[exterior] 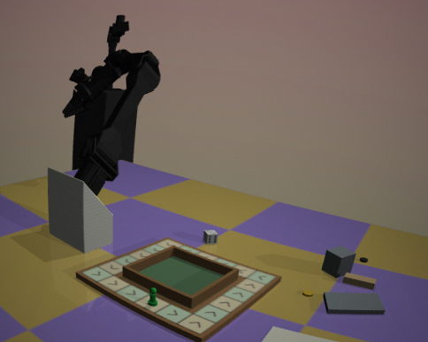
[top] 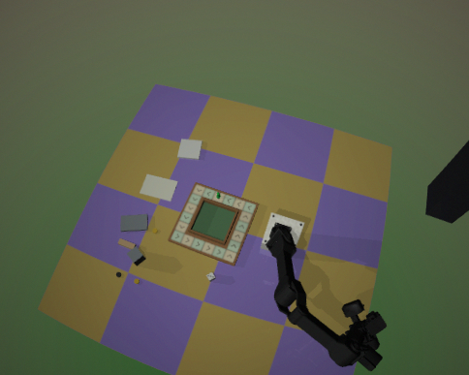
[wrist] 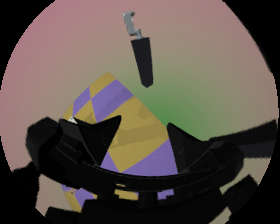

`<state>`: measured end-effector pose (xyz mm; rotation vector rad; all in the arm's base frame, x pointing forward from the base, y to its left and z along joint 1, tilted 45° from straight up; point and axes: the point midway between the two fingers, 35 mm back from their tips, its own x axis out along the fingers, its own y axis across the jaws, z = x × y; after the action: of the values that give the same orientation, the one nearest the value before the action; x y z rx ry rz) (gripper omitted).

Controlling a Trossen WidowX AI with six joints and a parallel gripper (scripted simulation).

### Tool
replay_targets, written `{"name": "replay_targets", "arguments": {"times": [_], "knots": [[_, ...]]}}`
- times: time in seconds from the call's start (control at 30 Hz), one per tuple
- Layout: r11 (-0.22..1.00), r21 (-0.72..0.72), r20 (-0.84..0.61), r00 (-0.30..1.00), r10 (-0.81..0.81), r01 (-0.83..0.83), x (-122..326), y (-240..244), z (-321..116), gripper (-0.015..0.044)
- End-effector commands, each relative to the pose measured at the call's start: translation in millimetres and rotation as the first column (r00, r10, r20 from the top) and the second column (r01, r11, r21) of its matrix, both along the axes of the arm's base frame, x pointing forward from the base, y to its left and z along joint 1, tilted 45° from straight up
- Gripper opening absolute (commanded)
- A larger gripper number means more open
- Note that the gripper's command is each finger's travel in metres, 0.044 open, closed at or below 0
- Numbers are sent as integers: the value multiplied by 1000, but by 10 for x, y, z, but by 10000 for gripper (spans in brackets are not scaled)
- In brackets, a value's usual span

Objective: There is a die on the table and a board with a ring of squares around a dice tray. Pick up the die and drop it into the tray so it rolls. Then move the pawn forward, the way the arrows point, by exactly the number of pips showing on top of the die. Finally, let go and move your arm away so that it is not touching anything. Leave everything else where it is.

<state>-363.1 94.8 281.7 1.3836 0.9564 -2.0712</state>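
Note:
A white die (top: 210,276) (exterior: 210,237) lies on the table outside the board; its top pips are too small to read surely. The board (top: 208,247) (exterior: 225,303) has a ring of arrowed squares around the tray (top: 214,221) (exterior: 180,274), which is empty. The green pawn (top: 218,195) (exterior: 152,297) stands upright on a cream square, two squares before the corner the arrows point to. My gripper (wrist: 145,121) is open and empty, its fingers wide apart. It is raised well away from the die, board and pawn, on the far side of the arm's base in the exterior view.
A grey cube (top: 136,255) (exterior: 338,262), wooden block (top: 127,243) (exterior: 359,281), grey slab (top: 134,222) (exterior: 354,302) and small discs lie beside the board. Two white plates (top: 190,148) (top: 159,187) lie beyond. A white block (exterior: 65,210) is at my base. A dark column (top: 456,177) (wrist: 142,60) stands off the table.

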Motion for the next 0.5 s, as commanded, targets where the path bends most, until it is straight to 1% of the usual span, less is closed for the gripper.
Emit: {"name": "replay_targets", "arguments": {"times": [0.0, 0.07, 0.13, 0.27, 0.37, 0.47], "knots": [[1000, 0, -3, 1000, -9, 9, 17, 24, 13, 374], [996, -3, -28, 996, -84, 84, 154, 212, 101, 321], [975, -42, -38, 975, -218, 216, 284, 454, 101, 275], [874, -136, -31, 879, -475, 467, 545, 891, 36, 275], [729, -209, -16, 743, -669, 652, 816, 1231, -18, 275], [519, -286, 11, 544, -839, 806, 1161, 1562, -81, 275]]}}
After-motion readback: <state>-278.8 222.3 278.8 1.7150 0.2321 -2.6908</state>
